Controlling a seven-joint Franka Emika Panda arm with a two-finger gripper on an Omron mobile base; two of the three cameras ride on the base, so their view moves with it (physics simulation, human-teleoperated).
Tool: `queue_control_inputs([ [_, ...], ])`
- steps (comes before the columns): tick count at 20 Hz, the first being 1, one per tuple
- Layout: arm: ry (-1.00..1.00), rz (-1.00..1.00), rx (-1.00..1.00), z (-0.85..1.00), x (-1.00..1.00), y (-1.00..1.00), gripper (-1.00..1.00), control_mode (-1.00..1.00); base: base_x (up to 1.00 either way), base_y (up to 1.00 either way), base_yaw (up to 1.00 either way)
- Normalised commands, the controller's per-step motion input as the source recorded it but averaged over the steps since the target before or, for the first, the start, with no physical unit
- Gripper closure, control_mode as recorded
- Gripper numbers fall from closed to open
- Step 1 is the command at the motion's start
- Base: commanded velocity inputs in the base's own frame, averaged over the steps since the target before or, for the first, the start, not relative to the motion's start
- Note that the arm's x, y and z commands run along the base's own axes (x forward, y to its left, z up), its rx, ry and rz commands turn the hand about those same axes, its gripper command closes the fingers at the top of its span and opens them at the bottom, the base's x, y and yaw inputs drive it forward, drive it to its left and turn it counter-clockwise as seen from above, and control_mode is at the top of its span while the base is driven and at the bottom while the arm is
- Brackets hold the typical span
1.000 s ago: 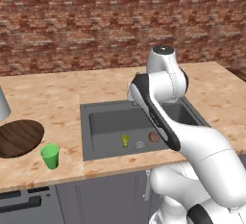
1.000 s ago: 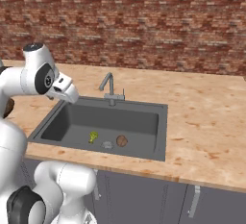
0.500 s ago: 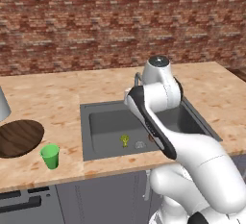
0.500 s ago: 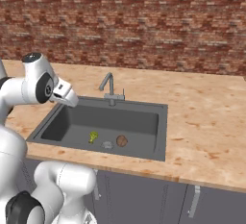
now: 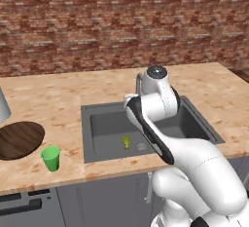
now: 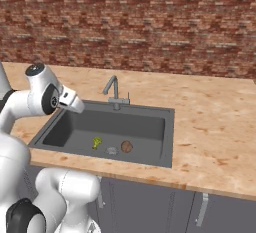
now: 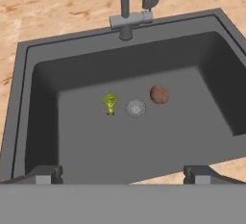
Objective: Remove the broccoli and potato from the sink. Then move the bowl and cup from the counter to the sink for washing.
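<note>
The dark grey sink (image 7: pixel 43 98) lies below my gripper (image 7: pixel 122 176), which hovers open and empty above the basin's near edge; one fingertip (image 7: pixel 45 174) shows at each lower corner. On the basin floor the small yellow-green broccoli (image 7: pixel 110 103) (image 6: pixel 96 141) (image 5: pixel 126 142) lies left of the drain disc (image 7: pixel 136 108). Right of the drain is the brown potato (image 7: pixel 159 94) (image 6: pixel 127 146), which my arm hides in the left base view. The dark wooden bowl (image 5: pixel 17 139) and the bright green cup (image 5: pixel 50 158) stand on the beige counter (image 5: pixel 63 99), left of the sink.
A grey metal faucet (image 7: pixel 134 2) (image 6: pixel 114 91) rises at the sink's back rim. A tall pale vessel (image 5: pixel 2 106) stands at the far left of the counter, behind the bowl. A brick wall backs the counter, and beige worktop (image 6: pixel 215 122) runs on to the right of the sink.
My arm has swung left and lower, bringing the hand over the sink's near left side. The jaws stay wide. Broccoli, potato, bowl and cup have not moved.
</note>
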Motion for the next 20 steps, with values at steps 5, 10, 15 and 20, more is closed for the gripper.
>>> queue_control_inputs([
  [5, -0.03, 0.00, 0.00, -0.20, 0.25, 0.00, -1.00, -1.00, 0.00, 0.00, 0.00],
  [10, 0.00, 0.00, 0.00, -0.20, 0.26, 0.00, -1.00, -1.00, 0.00, 0.00, 0.00],
  [15, 0.00, 0.00, 0.00, -0.19, 0.25, 0.00, -1.00, -1.00, 0.00, 0.00, 0.00],
  [20, 0.05, 0.00, 0.00, -0.19, 0.25, 0.00, -1.00, -1.00, 0.00, 0.00, 0.00],
])
